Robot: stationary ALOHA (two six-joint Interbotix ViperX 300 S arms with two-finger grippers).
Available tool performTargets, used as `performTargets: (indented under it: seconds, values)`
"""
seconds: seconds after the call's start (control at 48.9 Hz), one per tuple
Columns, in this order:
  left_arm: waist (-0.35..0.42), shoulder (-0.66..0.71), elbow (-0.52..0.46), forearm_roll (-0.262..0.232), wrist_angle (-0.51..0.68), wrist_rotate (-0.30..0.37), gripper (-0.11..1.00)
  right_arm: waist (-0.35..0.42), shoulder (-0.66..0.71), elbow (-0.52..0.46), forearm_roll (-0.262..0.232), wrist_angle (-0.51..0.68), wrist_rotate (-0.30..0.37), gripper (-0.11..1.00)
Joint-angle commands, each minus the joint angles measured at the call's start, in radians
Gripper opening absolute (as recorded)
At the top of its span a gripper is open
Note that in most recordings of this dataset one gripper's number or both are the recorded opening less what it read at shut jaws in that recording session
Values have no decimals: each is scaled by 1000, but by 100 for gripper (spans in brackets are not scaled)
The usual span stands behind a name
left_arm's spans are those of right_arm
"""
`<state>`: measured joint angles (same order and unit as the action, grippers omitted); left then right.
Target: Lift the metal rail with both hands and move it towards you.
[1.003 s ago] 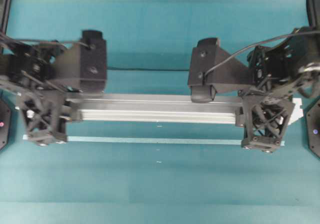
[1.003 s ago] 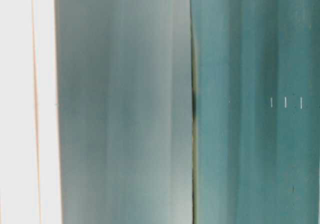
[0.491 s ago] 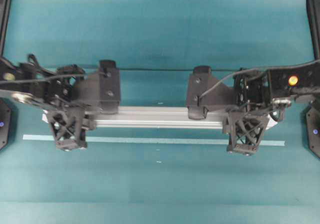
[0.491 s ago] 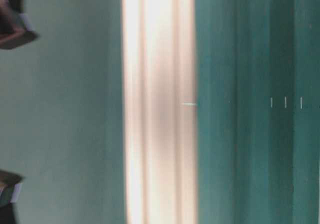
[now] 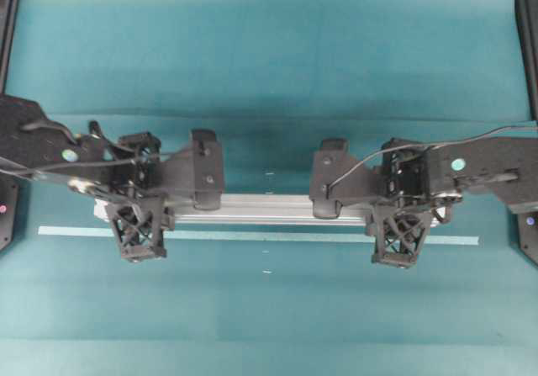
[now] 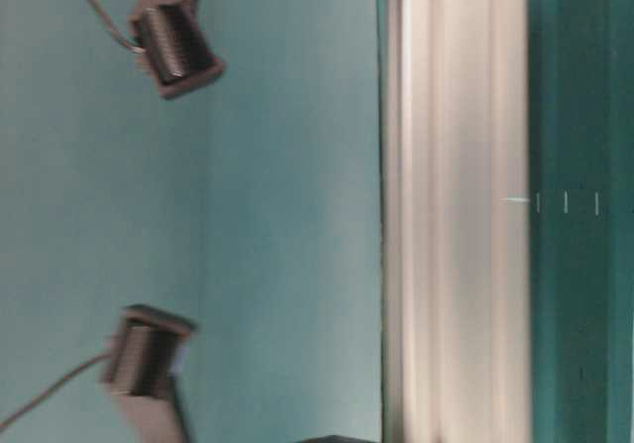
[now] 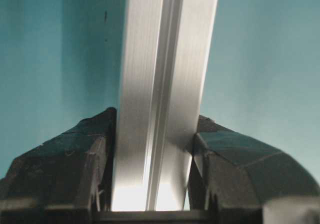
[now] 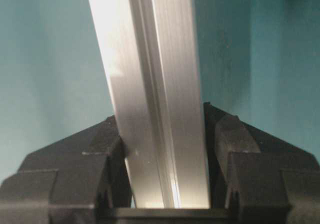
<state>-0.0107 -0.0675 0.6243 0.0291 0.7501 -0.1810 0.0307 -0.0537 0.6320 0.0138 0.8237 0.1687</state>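
my left gripper [image 5: 141,233] and right gripper [image 5: 397,240] each clamp one end of the metal rail [image 5: 269,209], which lies level across the teal surface [image 5: 269,73], just above the tape strip [image 5: 269,236]. end grips likely keep it level.

overhead: straight down, wide | table-level: close, turned sideways | wrists: close along metal rail [image 5: 269,209] | all share rail
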Motion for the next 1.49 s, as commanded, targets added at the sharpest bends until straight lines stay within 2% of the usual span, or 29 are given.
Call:
performTargets:
  seconds: [0.0, 0.246, 0.573, 0.839, 1.474]
  values:
    - [28, 12, 5, -6, -31, -52, 29, -3, 8, -2, 3, -46, 28, 37]
    - [31, 52, 32, -8, -80, -52, 29, -2, 38, 63, 3, -153, 32, 37]
    - [35, 57, 54, -8, -87, -44, 29, 0, 71, 67, 3, -213, 31, 37]
    - [54, 60, 69, -8, -152, -38, 29, 0, 81, 71, 5, -216, 32, 37]
    - [54, 72, 74, -6, -179, -40, 29, 21, 92, 89, 20, -236, 34, 37]
